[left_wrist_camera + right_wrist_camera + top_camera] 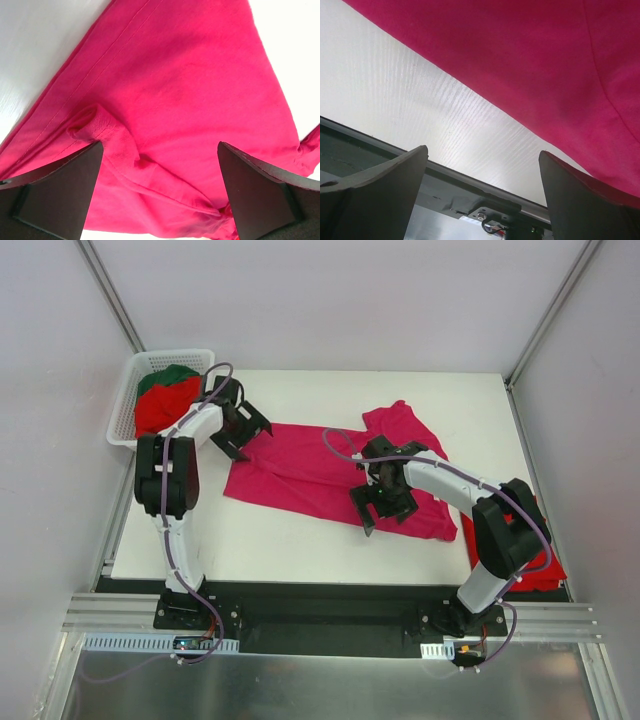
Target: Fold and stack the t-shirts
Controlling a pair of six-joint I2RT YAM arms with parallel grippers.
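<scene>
1. The white lattice basket [122, 415] is sitting at the far left corner of the table [300, 545]. It is holding a bright red t-shirt [165, 408] and a dark green t-shirt [172, 374], both bunched up and, I judge, waiting their turn.
2. The left gripper [238, 430] is hanging over the left end of the magenta-pink t-shirt [300, 475], probably lining up a grab there. Its fingers [55, 195] are spread wide and pinching nothing. In the wrist view they are framing a small rolled-up fold of cloth [95, 125]. The left arm is rising from its base, bending at the elbow and reaching forward, with the wrist tipping down toward the cloth.
3. The magenta-pink t-shirt is lying spread across the middle of the table, mostly flat and slanting, with one sleeve pointing to the far side. It looks laid out for folding, and no fold is showing yet.
4. The right gripper [385, 502] is hanging over the near edge of the shirt's right half. Its jaws are wide apart with nothing between them. Its wrist view is showing the cloth's edge and bare table ahead, so I judge it is set for an edge pick. The right arm is reaching leftward from its base with the elbow bent.
5. Another red t-shirt [545, 578] is lying at the near right corner, partly hidden by that arm. It is likely marking the stacking spot.
</scene>
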